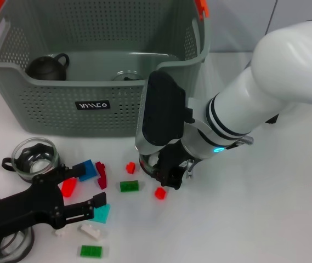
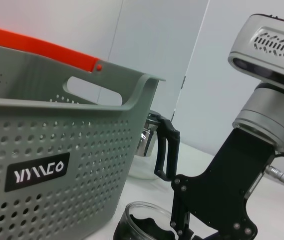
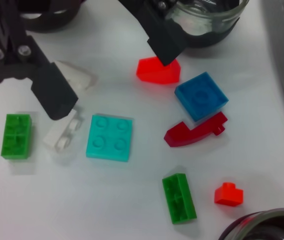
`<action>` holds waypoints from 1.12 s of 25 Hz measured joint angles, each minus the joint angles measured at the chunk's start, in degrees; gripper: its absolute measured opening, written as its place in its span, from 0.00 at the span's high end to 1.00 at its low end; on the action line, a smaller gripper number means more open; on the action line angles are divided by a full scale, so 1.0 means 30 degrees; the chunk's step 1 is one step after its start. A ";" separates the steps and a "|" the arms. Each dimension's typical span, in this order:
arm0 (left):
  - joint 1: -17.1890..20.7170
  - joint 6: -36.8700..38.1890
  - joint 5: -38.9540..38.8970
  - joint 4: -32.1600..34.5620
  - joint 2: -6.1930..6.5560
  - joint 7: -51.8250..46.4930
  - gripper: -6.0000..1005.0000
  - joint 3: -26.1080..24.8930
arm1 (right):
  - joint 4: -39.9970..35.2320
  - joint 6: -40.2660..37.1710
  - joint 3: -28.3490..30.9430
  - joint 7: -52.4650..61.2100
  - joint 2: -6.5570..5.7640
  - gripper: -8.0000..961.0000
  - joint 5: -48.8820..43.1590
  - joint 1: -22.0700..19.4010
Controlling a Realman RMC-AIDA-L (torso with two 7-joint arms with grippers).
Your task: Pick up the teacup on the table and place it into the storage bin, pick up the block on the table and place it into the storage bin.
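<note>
The storage bin [image 1: 57, 112] stands at the back left, its label facing me. Inside it lie a dark teacup [image 1: 46, 67] and a glass piece [image 1: 127, 76]. On the table a glass teacup [image 1: 33, 159] with a black handle sits just beyond my left gripper [image 1: 92, 185], which is open and low, with an orange-red block [image 1: 68, 187] on the table below its fingers [image 3: 57, 97]. My right gripper [image 1: 165, 172] hangs in front of the bin, right over another glass teacup [image 1: 146, 161] that it mostly hides; that cup's rim [image 3: 266, 227] also shows in the right wrist view.
Loose blocks are scattered between the grippers: blue [image 1: 88, 170], dark red [image 1: 101, 175], small red [image 1: 130, 167], green [image 1: 129, 186], red [image 1: 160, 193], teal [image 1: 102, 213], white [image 1: 91, 231], green [image 1: 90, 251]. A further glass [image 1: 7, 247] sits at the front left corner.
</note>
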 joint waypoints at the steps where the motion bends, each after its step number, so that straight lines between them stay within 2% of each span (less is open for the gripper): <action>1: 0.0007 -0.0001 0.0000 0.0019 0.0001 0.0000 0.07 0.0000 | -0.0078 -0.0103 0.0035 0.0025 -0.0015 0.87 -0.0002 -0.0011; 3: 0.0012 0.0001 -0.0001 0.0075 0.0006 0.0000 0.07 0.0000 | -0.0560 -0.0514 0.0163 0.0100 -0.0086 0.93 -0.0043 -0.0190; 7: 0.0018 0.0066 -0.0001 0.0085 0.0009 0.0000 0.07 -0.0011 | -0.3072 -0.3116 0.1405 0.0383 -0.0258 0.93 -0.0906 -0.1307; 13: 0.0073 0.0021 -0.0106 0.0046 -0.0008 -0.0001 0.07 -0.0030 | -1.1314 -1.0441 0.4958 0.1375 -0.0239 0.93 -0.2250 -0.3715; 14: 0.0076 0.0019 -0.0118 0.0032 -0.0009 0.0000 0.07 -0.0029 | -1.3916 -1.2074 0.6123 0.1966 -0.0237 0.93 -0.2163 -0.3951; 15: 0.0076 0.0020 -0.0128 0.0024 -0.0011 0.0000 0.07 -0.0030 | -1.3916 -1.2074 0.6123 0.1966 -0.0237 0.93 -0.2163 -0.3951; 18: 0.0028 0.0011 -0.0139 -0.0012 -0.0016 0.0000 0.07 -0.0028 | -1.6003 -1.3423 0.8312 0.2995 -0.0206 0.93 -0.1330 -0.3215; 19: 0.0014 0.0007 -0.0140 -0.0017 -0.0020 0.0008 0.07 -0.0026 | -1.6106 -1.3510 0.9049 0.3329 -0.0198 0.93 -0.1129 -0.2769; 20: -0.0012 0.0003 -0.0153 -0.0022 -0.0019 0.0082 0.07 -0.0031 | -1.5950 -1.2961 1.0795 0.4021 -0.0173 0.93 -0.0872 -0.1641; 23: -0.0030 -0.0008 -0.0186 -0.0025 -0.0021 0.0143 0.07 -0.0029 | -1.5174 -1.1678 1.2080 0.4563 -0.0177 0.93 -0.0860 -0.0727; 26: -0.0066 -0.0029 -0.0202 -0.0026 -0.0017 0.0155 0.07 -0.0028 | -1.2890 -0.9131 1.3245 0.4814 -0.0250 0.93 -0.1068 0.0723; 28: -0.0088 -0.0035 -0.0205 -0.0026 -0.0006 0.0158 0.07 -0.0026 | -1.0363 -0.7288 1.3694 0.4575 -0.0320 0.93 -0.1745 0.2031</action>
